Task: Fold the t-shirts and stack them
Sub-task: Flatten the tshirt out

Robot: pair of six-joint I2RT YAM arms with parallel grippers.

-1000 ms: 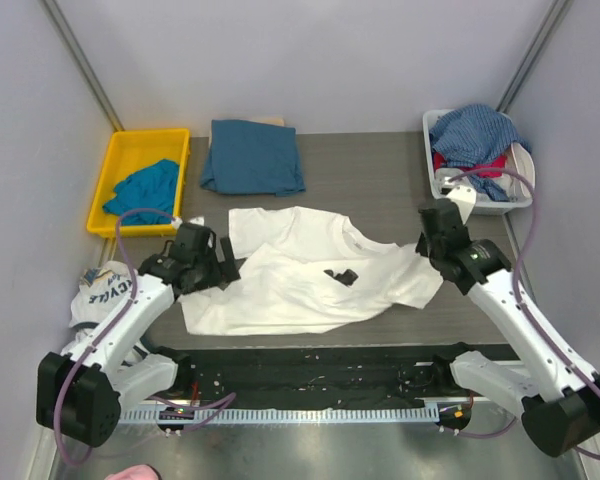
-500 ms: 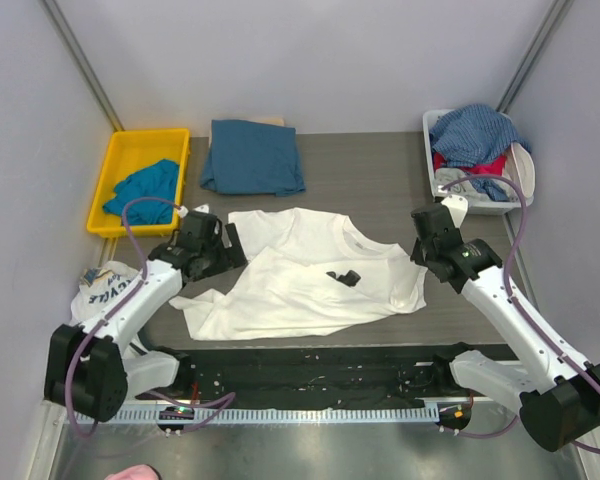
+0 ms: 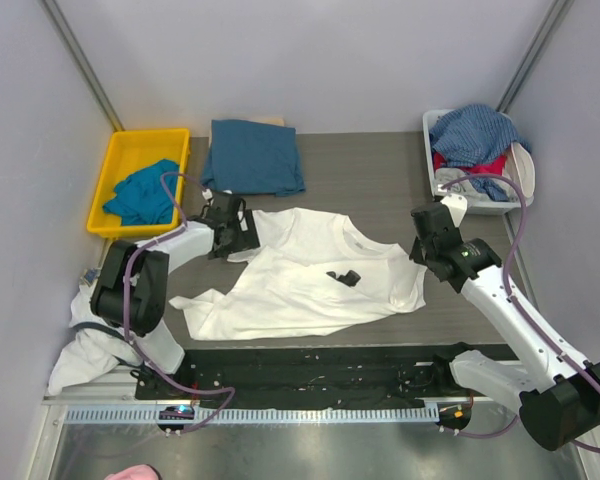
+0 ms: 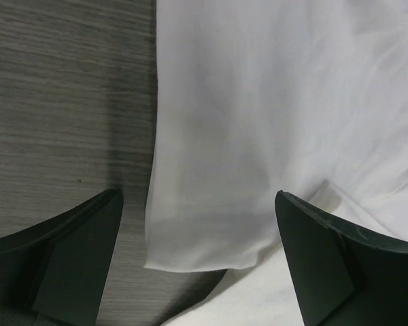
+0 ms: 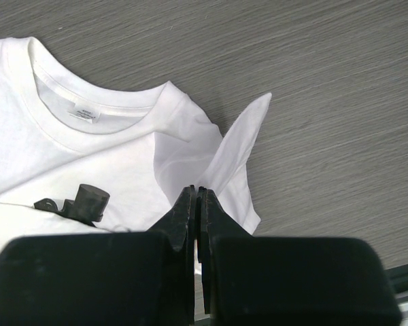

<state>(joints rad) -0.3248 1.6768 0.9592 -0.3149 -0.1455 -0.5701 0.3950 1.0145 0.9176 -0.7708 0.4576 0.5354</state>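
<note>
The white t-shirt [image 3: 315, 280] lies spread and rumpled at the middle of the table [image 3: 370, 180], its collar toward the far side, with a label showing inside the neck. Black marks sit on its chest. Its lower part is folded over itself, with one corner trailing toward the table's near left. The right sleeve is lifted off the table in a peak — pinched at its edge. The dark blue t-shirt [image 3: 252, 156] lies folded flat at the table's far edge — only a narrow gap from the white one.
</note>
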